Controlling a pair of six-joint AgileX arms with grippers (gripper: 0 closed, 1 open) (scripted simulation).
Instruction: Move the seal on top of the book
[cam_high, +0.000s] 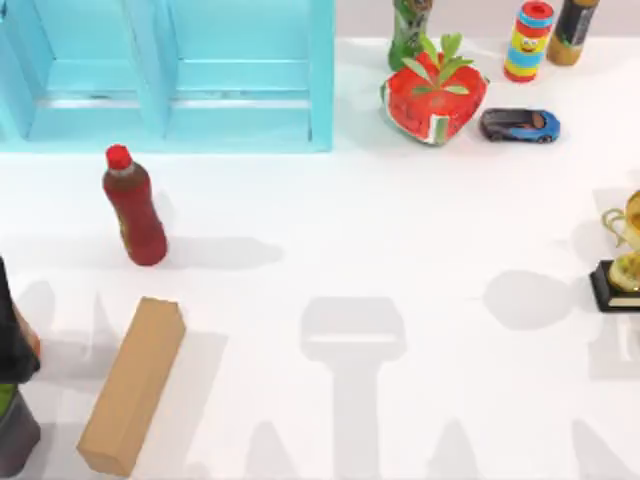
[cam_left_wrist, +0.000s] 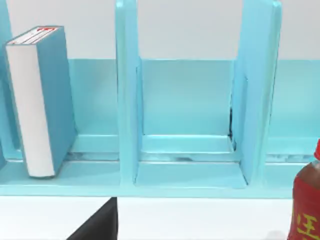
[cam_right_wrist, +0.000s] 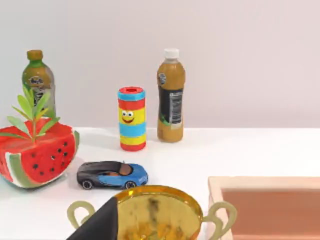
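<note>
The seal is out of view. In the left wrist view a book (cam_left_wrist: 42, 100) with a plain teal-blue cover and white page edges stands upright in the left bay of the turquoise shelf unit (cam_left_wrist: 190, 175). A dark sliver of my left gripper's finger (cam_left_wrist: 100, 225) shows at the picture's lower edge, short of the shelf. The right wrist view has a similar dark sliver of my right gripper's finger (cam_right_wrist: 100, 225) in front of a gold trophy (cam_right_wrist: 155, 215).
Left half of the table: shelf unit (cam_high: 170, 100), red bottle (cam_high: 135, 205), long tan box (cam_high: 133, 385), dark object (cam_high: 12, 380) at the left edge. Back right: watermelon planter (cam_high: 432, 95), toy car (cam_high: 520, 125), striped can (cam_high: 528, 40), two bottles. Trophy (cam_high: 625, 265) far right, pale-rimmed tray (cam_right_wrist: 260, 182) beside it.
</note>
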